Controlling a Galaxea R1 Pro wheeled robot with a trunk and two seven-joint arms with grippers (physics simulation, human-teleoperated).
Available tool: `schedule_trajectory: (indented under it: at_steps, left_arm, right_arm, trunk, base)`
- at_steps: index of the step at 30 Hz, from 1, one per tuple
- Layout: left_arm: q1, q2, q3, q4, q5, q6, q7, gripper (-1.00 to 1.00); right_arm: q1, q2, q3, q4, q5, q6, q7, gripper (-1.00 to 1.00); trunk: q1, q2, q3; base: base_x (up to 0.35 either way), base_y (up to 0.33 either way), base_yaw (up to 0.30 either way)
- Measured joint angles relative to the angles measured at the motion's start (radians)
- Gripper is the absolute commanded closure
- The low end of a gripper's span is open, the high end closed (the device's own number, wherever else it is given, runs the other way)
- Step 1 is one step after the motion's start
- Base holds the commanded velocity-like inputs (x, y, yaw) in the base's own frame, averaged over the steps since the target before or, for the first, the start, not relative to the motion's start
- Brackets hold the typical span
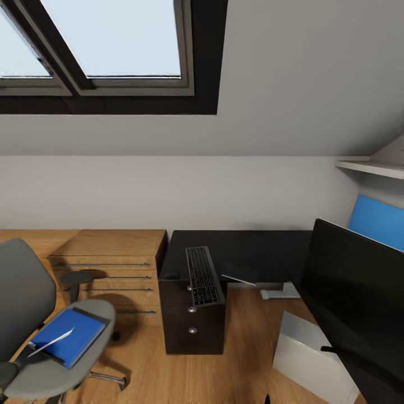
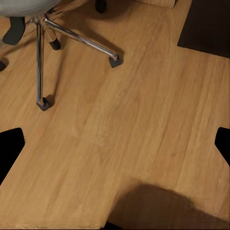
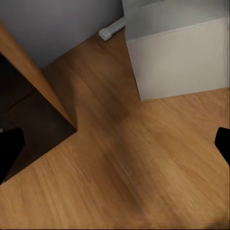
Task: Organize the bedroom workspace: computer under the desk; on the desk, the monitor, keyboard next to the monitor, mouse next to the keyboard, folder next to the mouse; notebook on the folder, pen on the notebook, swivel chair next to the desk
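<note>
Both claws hang low over the wood floor, carrying nothing. Left claw: fingertips at the frame edges, spread apart. Right claw: likewise apart.

Ahead of the left claw: swivel chair, chrome star base on its casters. The folder lies on the seat with a thin pale pen on top.

Ahead of the right claw: computer on the floor by the desk.

Further out: keyboard overhangs the desk's drawer edge; monitor is well right.

Risks: casters roll when the folder is grabbed; the pen slides off; a bump tips the keyboard.
</note>
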Motion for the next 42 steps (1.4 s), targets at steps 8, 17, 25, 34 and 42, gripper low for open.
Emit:
schedule_trajectory:
  at_steps: [8, 17, 25, 34, 42]
  left_arm:
    - [0.000, 0.000, 0.000, 0.000, 0.001, -0.001, 0.000, -1.00]
    - [0.000, 0.000, 0.004, 0.000, 0.002, -0.002, 0.003, -1.00]
    - [0.000, -0.001, 0.005, 0.000, 0.001, -0.019, 0.004, -1.00]
    - [0.000, 0.000, 0.005, 0.000, 0.002, -0.026, 0.005, -1.00]
    - [0.000, 0.000, 0.006, 0.000, 0.002, -0.027, 0.006, -1.00]
  right_arm:
    - [0.000, 0.000, 0.001, 0.000, 0.000, 0.000, 0.001, -1.00]
    - [0.000, 0.000, 0.002, 0.000, 0.000, 0.000, 0.001, -1.00]
    - [0.000, 0.000, 0.002, 0.001, 0.000, 0.000, 0.001, -1.00]
    - [0.000, 0.000, 0.002, 0.001, 0.000, 0.000, 0.001, -1.00]
    - [0.000, 0.000, 0.001, 0.001, 0.001, 0.000, 0.001, -1.00]
  trunk:
    - [-0.031, 0.056, 0.025]
    - [-0.050, 0.091, 0.040]
    - [-0.081, 0.147, 0.063]
    - [-0.116, 0.210, 0.091]
    - [-0.146, 0.266, 0.116]
  base:
    - [-0.326, 0.000, -0.017]
    - [-0.072, 0.000, -0.163]
    - [-0.004, 0.000, -0.025]
    - [-0.019, 0.000, -0.002]
    - [-0.166, 0.000, 0.000]
